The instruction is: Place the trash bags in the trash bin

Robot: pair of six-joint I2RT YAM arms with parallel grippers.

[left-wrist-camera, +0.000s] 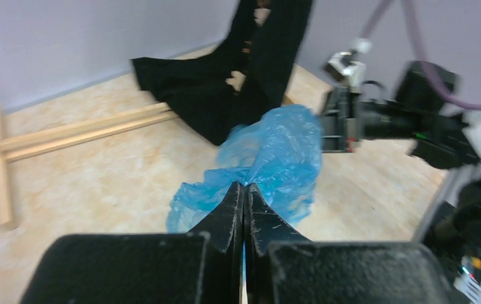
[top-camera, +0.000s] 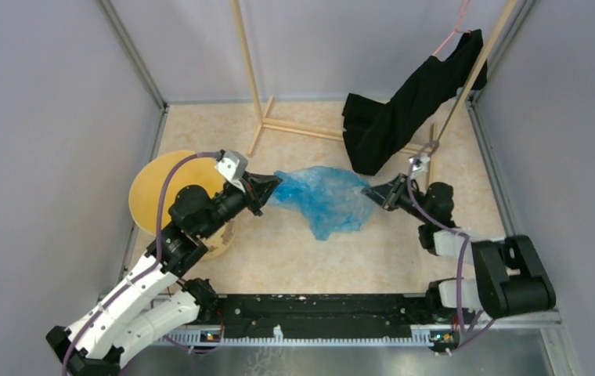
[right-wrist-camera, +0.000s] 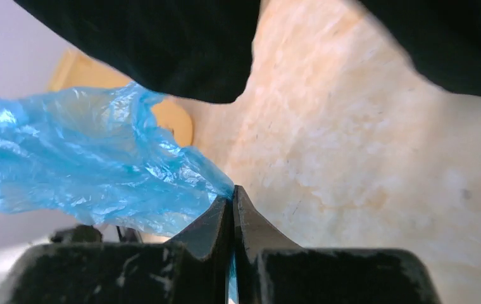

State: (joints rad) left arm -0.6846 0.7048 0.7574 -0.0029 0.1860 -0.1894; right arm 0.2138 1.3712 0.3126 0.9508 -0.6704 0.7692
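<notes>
The light-blue trash bag (top-camera: 322, 200) spans mid-frame, stretched between both pincers; the left pincer (top-camera: 267, 188) is clamped tight on its left edge; the right pincer (top-camera: 373, 194) is pinched fast on its right edge, probably to take the limp film over from the left pincer; the trash bin (top-camera: 149, 192) sits at left on the tabletop (top-camera: 294, 254), partly beneath the left arm.

A wrinkled translucent light-blue plastic film bag (top-camera: 322, 197) stretches across mid-scene, right of the upright round yellow-tan tub (top-camera: 149, 194) at left.
</notes>
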